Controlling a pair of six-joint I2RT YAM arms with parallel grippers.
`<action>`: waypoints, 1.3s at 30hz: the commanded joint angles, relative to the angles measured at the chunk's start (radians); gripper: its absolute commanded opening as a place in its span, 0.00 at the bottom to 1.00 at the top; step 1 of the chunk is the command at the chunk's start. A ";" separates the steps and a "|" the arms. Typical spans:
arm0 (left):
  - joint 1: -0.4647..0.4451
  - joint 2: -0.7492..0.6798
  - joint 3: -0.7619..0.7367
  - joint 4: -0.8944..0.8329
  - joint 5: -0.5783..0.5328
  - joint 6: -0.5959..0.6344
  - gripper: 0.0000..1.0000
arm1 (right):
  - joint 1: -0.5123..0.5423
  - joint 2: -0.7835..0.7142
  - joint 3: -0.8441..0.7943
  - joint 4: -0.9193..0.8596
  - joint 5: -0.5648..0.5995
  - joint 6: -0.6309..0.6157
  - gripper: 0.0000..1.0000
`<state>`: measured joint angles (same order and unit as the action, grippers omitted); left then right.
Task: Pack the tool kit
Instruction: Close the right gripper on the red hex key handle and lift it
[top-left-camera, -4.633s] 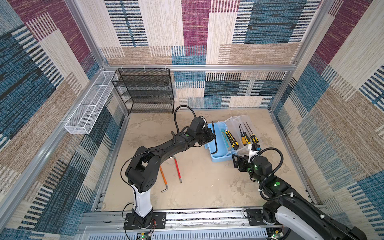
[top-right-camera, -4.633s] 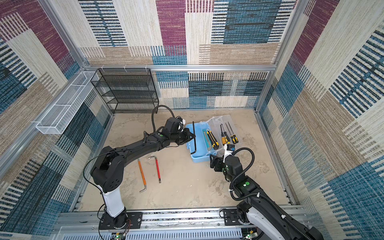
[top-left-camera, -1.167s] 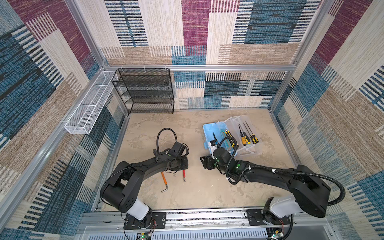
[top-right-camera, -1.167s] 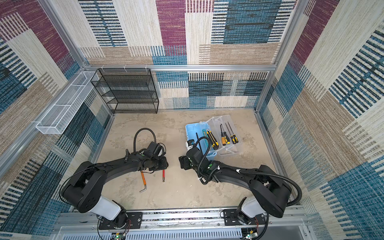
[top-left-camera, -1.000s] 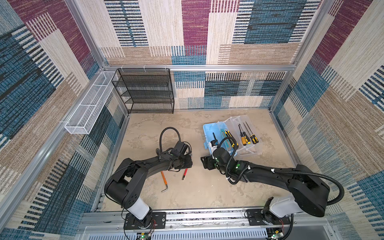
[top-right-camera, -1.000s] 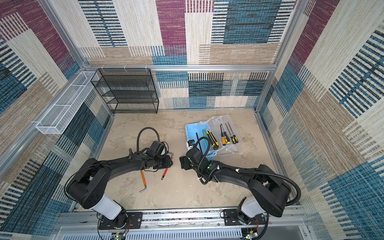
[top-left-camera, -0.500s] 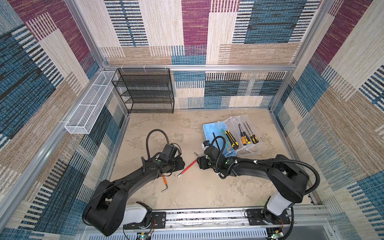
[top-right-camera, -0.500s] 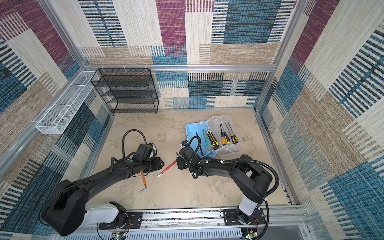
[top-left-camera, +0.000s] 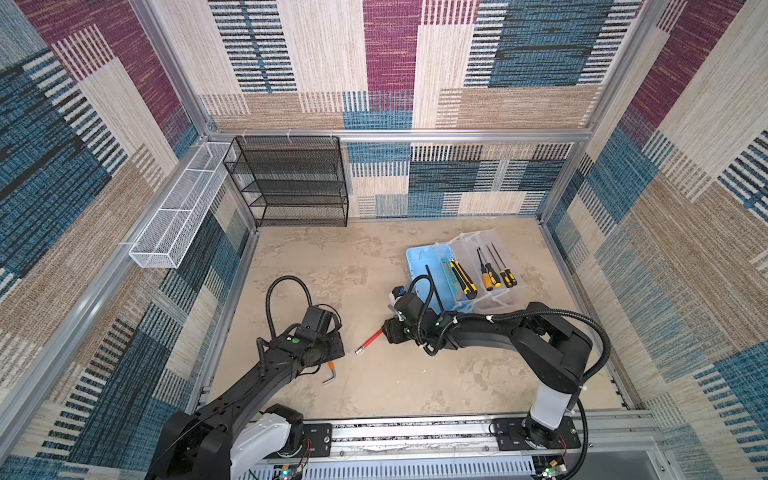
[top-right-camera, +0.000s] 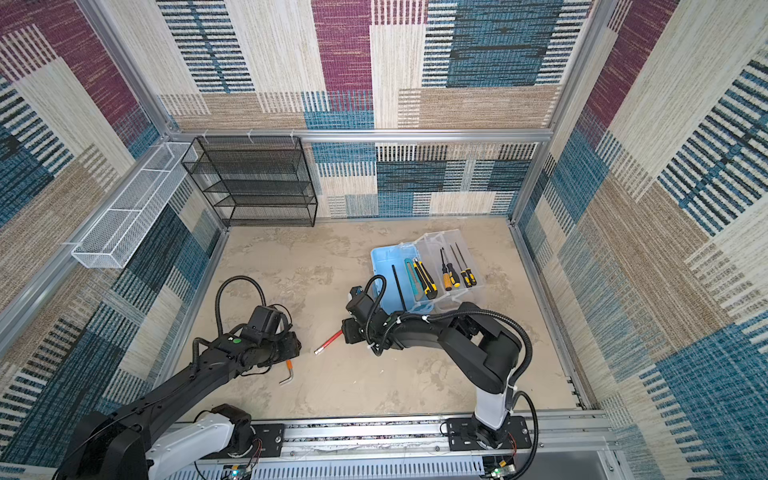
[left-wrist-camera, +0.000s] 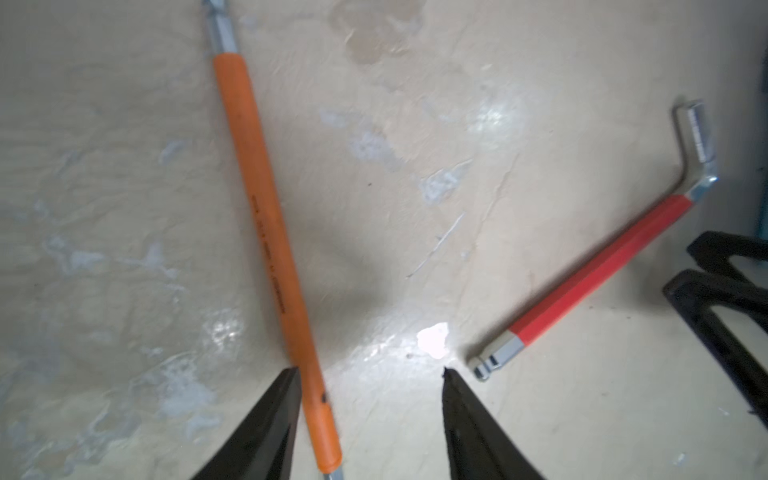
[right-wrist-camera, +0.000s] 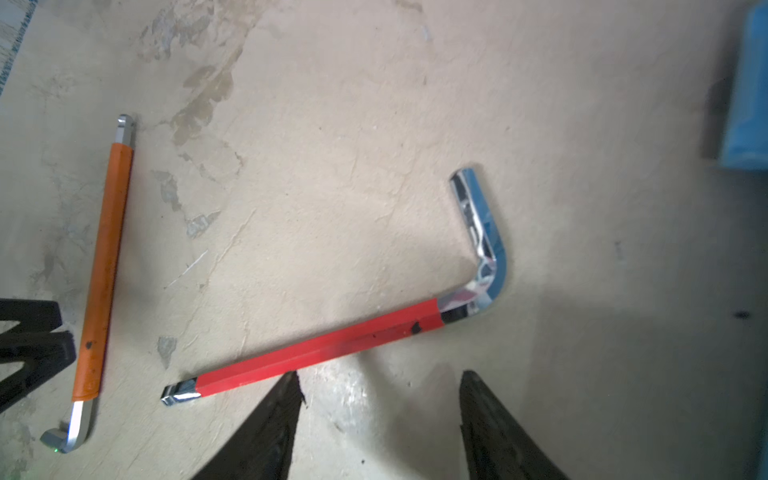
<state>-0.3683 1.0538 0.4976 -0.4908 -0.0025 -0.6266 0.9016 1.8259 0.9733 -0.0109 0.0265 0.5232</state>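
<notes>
Jaws of left gripper (left-wrist-camera: 370, 370) apart, empty. The orange hex key (left-wrist-camera: 266, 216) lies flat on the floor (left-wrist-camera: 415, 124) between them, hugging one finger. Jaws of right gripper (right-wrist-camera: 380, 376) spread too, red hex key (right-wrist-camera: 324, 349) just ahead. Beyond it the blue tool box (top-left-camera: 419, 259) stands open, the likely destination.

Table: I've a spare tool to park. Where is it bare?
Bare: between the black rack and the tool kit, and along the middle of the front rail. Crowded: mid-table, around the red hex key and orange hex key.
</notes>
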 joint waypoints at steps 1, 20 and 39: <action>0.003 -0.009 -0.017 -0.004 -0.013 -0.012 0.58 | 0.002 0.021 0.026 -0.012 -0.039 0.000 0.62; 0.004 -0.024 -0.011 -0.010 -0.036 -0.016 0.57 | 0.003 0.210 0.255 -0.176 0.018 -0.155 0.51; 0.016 -0.041 -0.019 -0.017 -0.046 -0.050 0.58 | 0.031 0.272 0.353 -0.295 0.068 -0.390 0.27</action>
<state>-0.3538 1.0176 0.4801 -0.4896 -0.0422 -0.6594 0.9298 2.0827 1.3289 -0.1764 0.0895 0.1825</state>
